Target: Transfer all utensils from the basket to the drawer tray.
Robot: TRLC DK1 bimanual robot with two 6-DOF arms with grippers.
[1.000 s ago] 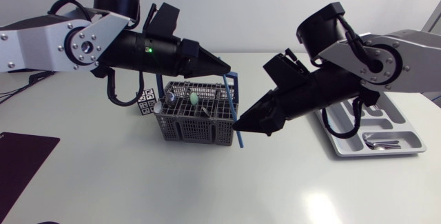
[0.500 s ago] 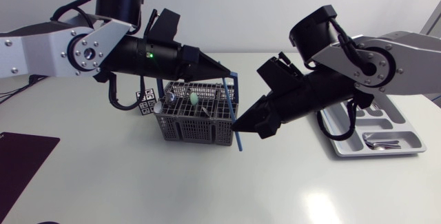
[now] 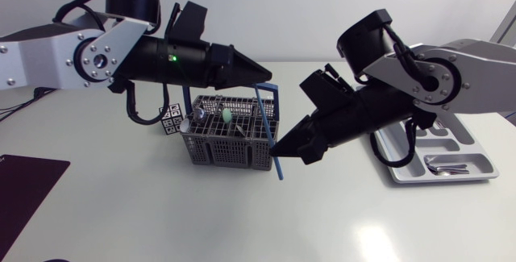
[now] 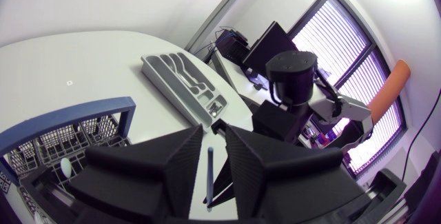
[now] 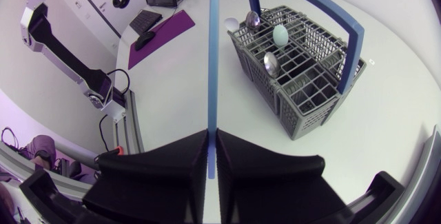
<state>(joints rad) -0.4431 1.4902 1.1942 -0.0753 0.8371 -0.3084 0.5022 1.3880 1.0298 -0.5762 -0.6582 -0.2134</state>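
1. Right gripper (image 3: pixel 278 147), at the middle of the head view, is clamped on a thin blue utensil (image 3: pixel 280 167). In its own wrist view both fingers press the shaft from either side. I cannot tell what kind of utensil it is.
2. That utensil hangs outside the wire basket (image 3: pixel 230 143), just beside its right-hand end. Its lower tip is well above the tabletop.
3. Left gripper (image 3: pixel 264 74), upper middle of the head view, hovers over the basket's blue handle (image 3: pixel 267 89). Its fingers stand slightly apart and hold nothing, and in its wrist view the blue shaft shows through the gap.
4. The basket sits left of centre. It holds a pale green spoon (image 3: pixel 228 115) and at least two metal spoons (image 3: pixel 196 114).
5. The drawer tray (image 3: pixel 468 139) lies at the right edge, well apart from the basket. A few silver pieces (image 3: pixel 442 165) lie in its lowest compartment.
6. By my judgement the task is partway done. Some cutlery is in the tray, one piece is out of the basket and in hand, and at least three spoons are left to carry over.
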